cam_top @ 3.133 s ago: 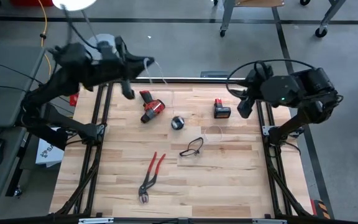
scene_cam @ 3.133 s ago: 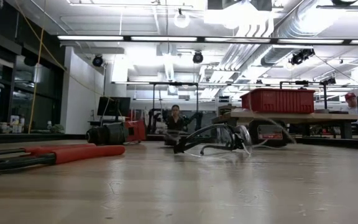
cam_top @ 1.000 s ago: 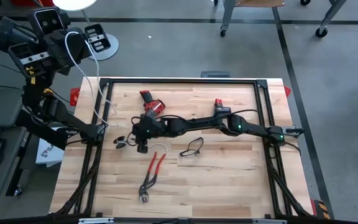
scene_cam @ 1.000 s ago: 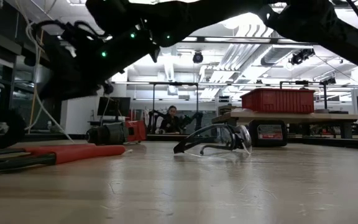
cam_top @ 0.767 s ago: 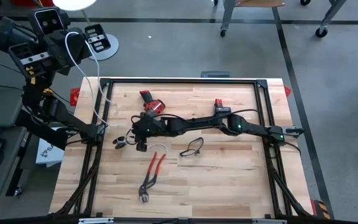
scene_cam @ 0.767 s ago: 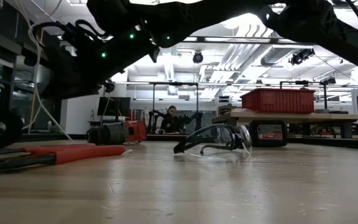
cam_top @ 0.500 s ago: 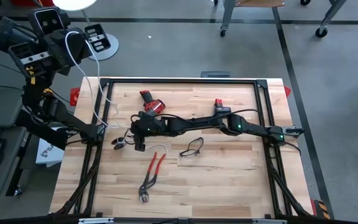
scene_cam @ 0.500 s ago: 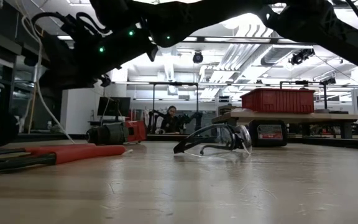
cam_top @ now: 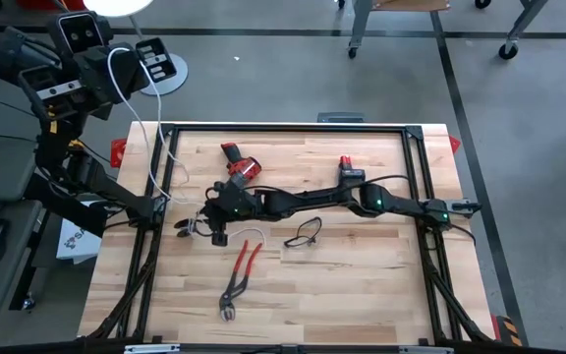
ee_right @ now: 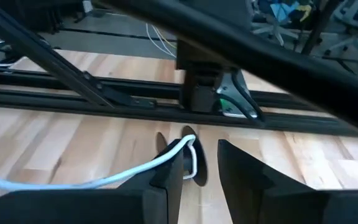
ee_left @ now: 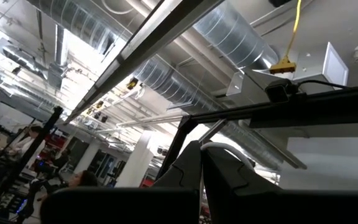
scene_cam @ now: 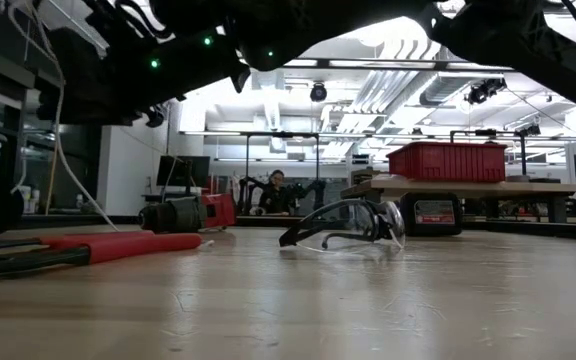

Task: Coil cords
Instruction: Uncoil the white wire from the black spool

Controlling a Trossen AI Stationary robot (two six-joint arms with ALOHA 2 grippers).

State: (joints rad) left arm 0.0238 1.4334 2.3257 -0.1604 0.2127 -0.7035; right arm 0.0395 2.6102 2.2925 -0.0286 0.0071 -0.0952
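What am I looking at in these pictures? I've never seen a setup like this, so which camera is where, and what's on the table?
It is a robot with two dark arms at a wooden table. One picture looks straight down, one looks across at tabletop height, and one camera rides on each wrist.

The left gripper is lifted off the table's far left corner, pointing at the ceiling, and appears shut on a white cord. The cord hangs down to a black spool on the table. The right arm stretches across the table; the right gripper is open, at the spool.

Also on the table: pliers, glasses, a red drill and a battery.
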